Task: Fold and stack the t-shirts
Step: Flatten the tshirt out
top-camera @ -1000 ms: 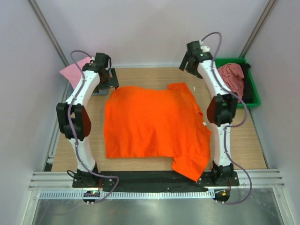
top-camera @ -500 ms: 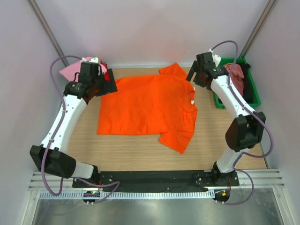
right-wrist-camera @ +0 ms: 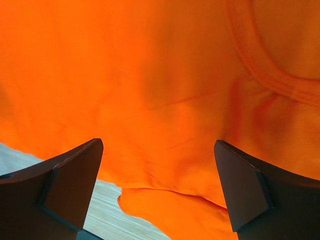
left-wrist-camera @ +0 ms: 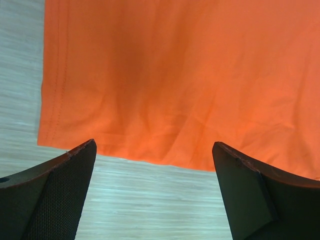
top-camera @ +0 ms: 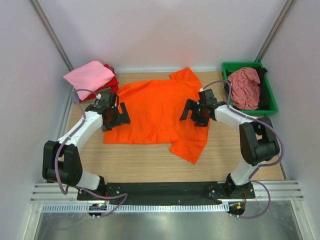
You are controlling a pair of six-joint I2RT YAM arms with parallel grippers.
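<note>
Left gripper is spread wide and empty, hovering low at the hem corner of the orange t-shirt, with bare wooden table showing between the fingertips. Right gripper is spread too, nothing pinched, out over the chest just beside the ribbed collar. I can't tell whether either one touches the cloth. Your tee lies flat mid-table, hem toward the left arm, neck toward the right, far sleeve pointing at the back wall and near sleeve splayed toward you. A folded pink t-shirt waits at the far left on top of a red t-shirt, and a dusty rose t-shirt sits bunched in the green tray at the far right. So the fold on the orange one looks barely begun. Expect this cloth to be light and limp: it should sag and drape the instant you lift it, hold no shape, and likely slide on that smooth wood. I'd go for the stitched hem at its corner on the left, and the shoulder edge beside the collar on the right. Those doubled edges should give a firmer bite. Pinch low so you catch both layers, or the back panel may trail behind.
</note>
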